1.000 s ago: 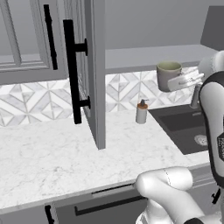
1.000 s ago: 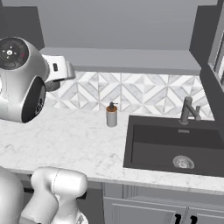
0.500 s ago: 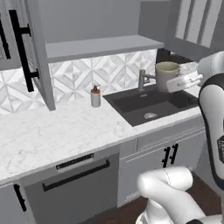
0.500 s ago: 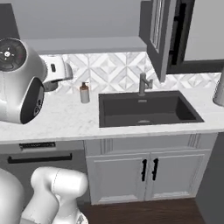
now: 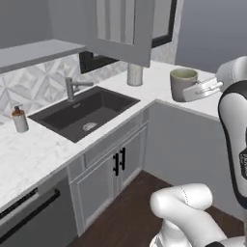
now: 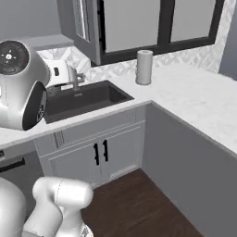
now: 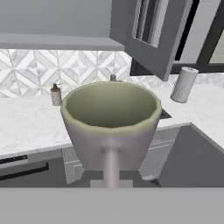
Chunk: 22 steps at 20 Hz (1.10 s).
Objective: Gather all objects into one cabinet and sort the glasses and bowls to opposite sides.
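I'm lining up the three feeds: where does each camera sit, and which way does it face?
Left base view: behind the arm's left, facing the sink; arm at right carrying the grey mug.
Right base view: behind its right, same sink and paper towel roll; arm at left.
Hand view: on the hand, mug close; roll shared.

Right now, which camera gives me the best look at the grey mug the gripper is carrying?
The hand view: the grey mug sits close up, olive rim, empty inside and handle plain. The left base view shows it small, side-on at the gripper.

Text: none readable in any view.
Labels: none legible on the soap bottle point(image 5: 20, 119) or the paper roll point(image 6: 144, 67).
Numbers, signs: none.
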Tool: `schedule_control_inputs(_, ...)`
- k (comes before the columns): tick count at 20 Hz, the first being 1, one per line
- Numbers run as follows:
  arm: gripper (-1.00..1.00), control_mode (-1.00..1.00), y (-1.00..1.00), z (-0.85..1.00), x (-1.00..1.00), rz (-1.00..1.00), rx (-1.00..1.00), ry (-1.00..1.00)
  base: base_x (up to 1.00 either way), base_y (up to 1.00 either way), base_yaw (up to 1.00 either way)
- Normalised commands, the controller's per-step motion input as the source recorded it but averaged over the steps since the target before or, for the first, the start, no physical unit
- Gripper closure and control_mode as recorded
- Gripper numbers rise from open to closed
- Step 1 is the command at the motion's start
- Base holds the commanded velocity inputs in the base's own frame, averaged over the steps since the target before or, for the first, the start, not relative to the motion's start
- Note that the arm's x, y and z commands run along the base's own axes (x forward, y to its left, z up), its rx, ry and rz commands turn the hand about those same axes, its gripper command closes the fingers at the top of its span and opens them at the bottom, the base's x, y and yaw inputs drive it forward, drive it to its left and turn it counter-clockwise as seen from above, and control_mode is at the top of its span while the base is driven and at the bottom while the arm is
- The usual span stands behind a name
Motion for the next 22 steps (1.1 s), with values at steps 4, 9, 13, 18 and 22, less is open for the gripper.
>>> schedule_control_inputs(4, 1.00, 1.00, 0.00, 0.00, 0.00, 0.00, 0.00, 0.00, -0.51, -0.48, -0.69)
schedule_control_inputs(9, 1.00, 1.00, 0.00, 0.00, 0.00, 0.00, 0.00, 0.00, -0.47, -0.41, -0.71)
schedule_control_inputs(13, 1.00, 1.00, 0.00, 0.00, 0.00, 0.00, 0.00, 0.00, -0.31, -0.26, -0.80)
schedule_control_inputs(18, 1.00, 1.00, 0.00, 0.00, 0.00, 0.00, 0.00, 0.00, -0.11, -0.24, -0.85)
schedule_control_inputs(22, 1.00, 1.00, 0.00, 0.00, 0.00, 0.00, 0.00, 0.00, -0.17, -0.51, -0.76)
